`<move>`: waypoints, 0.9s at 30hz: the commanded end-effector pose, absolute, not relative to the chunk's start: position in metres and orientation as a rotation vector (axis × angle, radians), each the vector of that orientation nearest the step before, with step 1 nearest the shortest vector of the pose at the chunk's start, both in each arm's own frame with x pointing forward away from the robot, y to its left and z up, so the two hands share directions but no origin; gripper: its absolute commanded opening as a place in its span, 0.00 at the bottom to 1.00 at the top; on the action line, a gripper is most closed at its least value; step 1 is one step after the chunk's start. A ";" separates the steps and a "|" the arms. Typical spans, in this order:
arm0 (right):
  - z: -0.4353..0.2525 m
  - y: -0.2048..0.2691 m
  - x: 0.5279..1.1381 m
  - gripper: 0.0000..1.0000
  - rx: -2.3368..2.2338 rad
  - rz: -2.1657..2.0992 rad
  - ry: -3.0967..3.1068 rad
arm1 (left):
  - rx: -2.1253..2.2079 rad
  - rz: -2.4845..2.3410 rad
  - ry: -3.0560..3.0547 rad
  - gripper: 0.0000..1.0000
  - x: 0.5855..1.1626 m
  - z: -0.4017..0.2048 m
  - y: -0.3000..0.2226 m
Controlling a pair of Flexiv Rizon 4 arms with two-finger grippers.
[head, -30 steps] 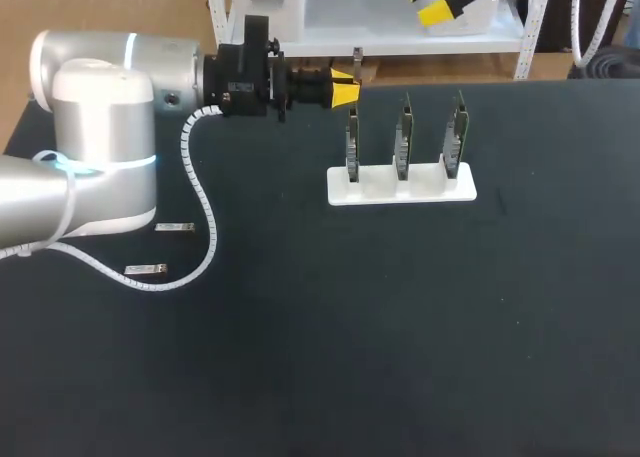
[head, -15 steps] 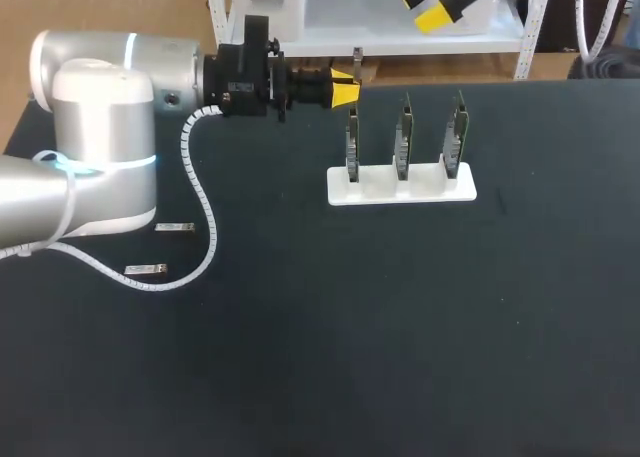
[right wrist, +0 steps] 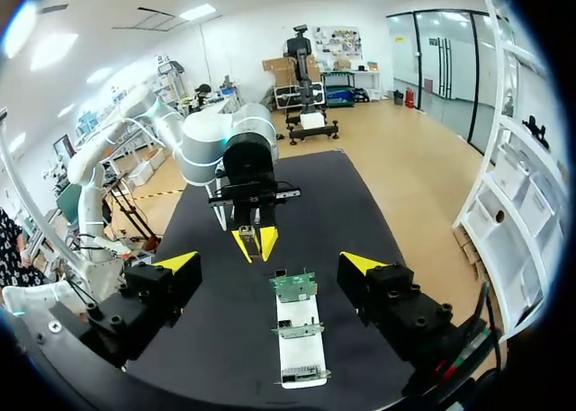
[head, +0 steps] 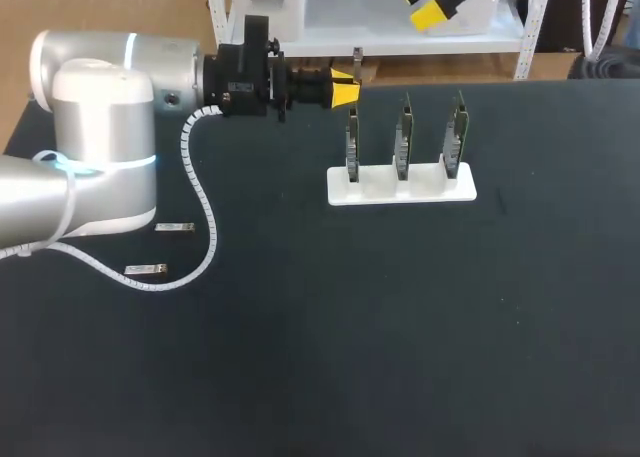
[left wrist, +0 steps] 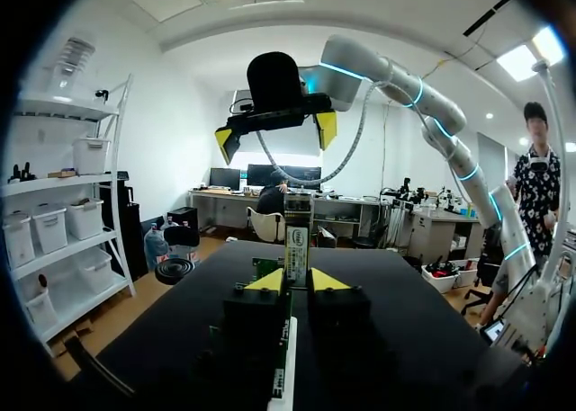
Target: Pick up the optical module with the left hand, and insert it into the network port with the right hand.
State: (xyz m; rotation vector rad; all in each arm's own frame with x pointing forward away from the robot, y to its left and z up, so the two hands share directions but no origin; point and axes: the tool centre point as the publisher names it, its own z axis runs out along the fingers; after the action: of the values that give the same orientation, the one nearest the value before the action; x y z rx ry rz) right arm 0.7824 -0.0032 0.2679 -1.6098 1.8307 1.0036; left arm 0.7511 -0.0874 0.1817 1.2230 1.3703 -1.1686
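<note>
Black matte table (head: 420, 347), evenly lit, bare across its near half. Toward the far edge, a white stand (head: 400, 191) with three green boards (head: 403, 137) upright in a row. Network ports possibly on those boards, though too small to tell. Just beyond the leftmost board, the left gripper (head: 345, 87), lying level above the surface. Yellow tips clamped from both sides on the optical module (left wrist: 297, 236), held upright and sticking out past them. High beyond the table's far edge, the right gripper (head: 432, 2), fingers spread wide, holding nothing, facing down toward the stand. Near the left arm (head: 100, 147), two small silvery pieces (head: 174, 226) flat on the table, apart from each other. Beside them, a white coiled cable (head: 207, 227) drooping from the arm.
</note>
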 end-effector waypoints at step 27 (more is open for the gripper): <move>0.228 0.053 0.762 1.00 -1.561 0.790 1.743 | 1.226 -1.170 1.370 0.00 0.752 0.182 -0.087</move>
State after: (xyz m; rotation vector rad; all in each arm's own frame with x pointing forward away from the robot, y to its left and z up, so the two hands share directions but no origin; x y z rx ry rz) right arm 0.7643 0.0493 0.2311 -1.6084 1.7331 0.8663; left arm 0.7511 -0.0875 0.1817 1.2231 1.3703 -1.1686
